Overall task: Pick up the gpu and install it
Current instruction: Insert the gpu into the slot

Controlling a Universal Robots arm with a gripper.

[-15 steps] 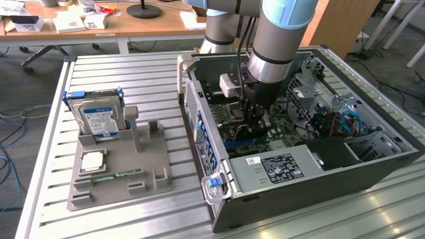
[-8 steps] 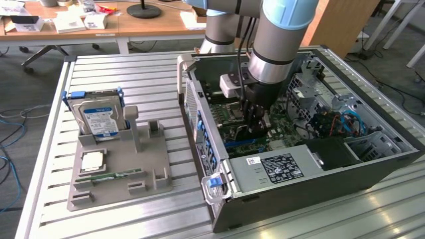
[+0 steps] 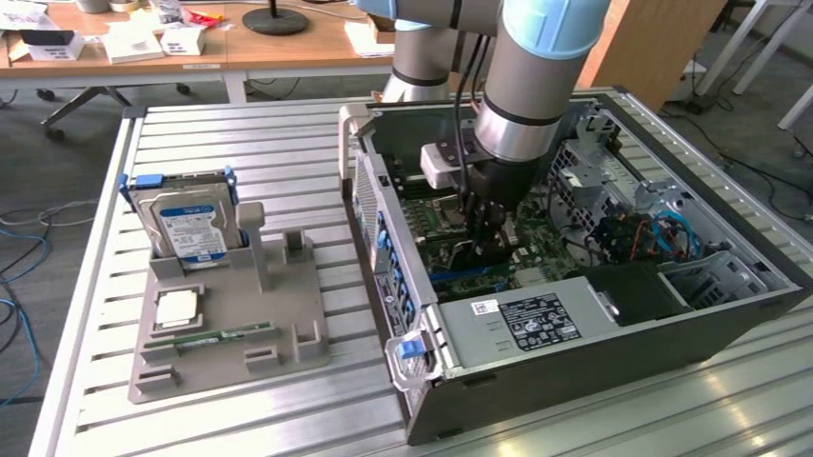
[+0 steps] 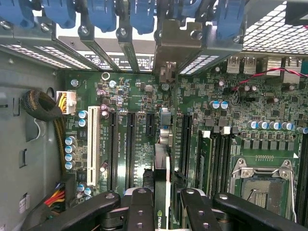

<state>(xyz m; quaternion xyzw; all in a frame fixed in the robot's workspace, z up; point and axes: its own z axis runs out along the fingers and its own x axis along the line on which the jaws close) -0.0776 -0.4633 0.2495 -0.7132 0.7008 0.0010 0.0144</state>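
- The gripper [image 3: 489, 227] reaches down into the open computer case [image 3: 711, 324], which lies on its side on the slatted metal table [image 3: 254, 143], toward the table's edge at the exterior view's right.
- In the wrist view its black fingers [image 4: 139, 211] are clenched on the gpu [image 4: 161, 168], one on each face of the card.
- The gpu stands on edge over the green motherboard [image 4: 139, 96], in line with the long black expansion slots and between two of them.
- Its silver end bracket [image 4: 177, 45] meets the row of rear slot covers with the blue clips [image 4: 142, 14].
- Whether the card's lower edge is pushed into a slot or only sits above it cannot be told.
- A grey holder [image 3: 299, 314] sits near the table's edge at the exterior view's left, well apart from the case.
- A hard drive [image 3: 190, 224] with a blue-white label stands upright in the holder.
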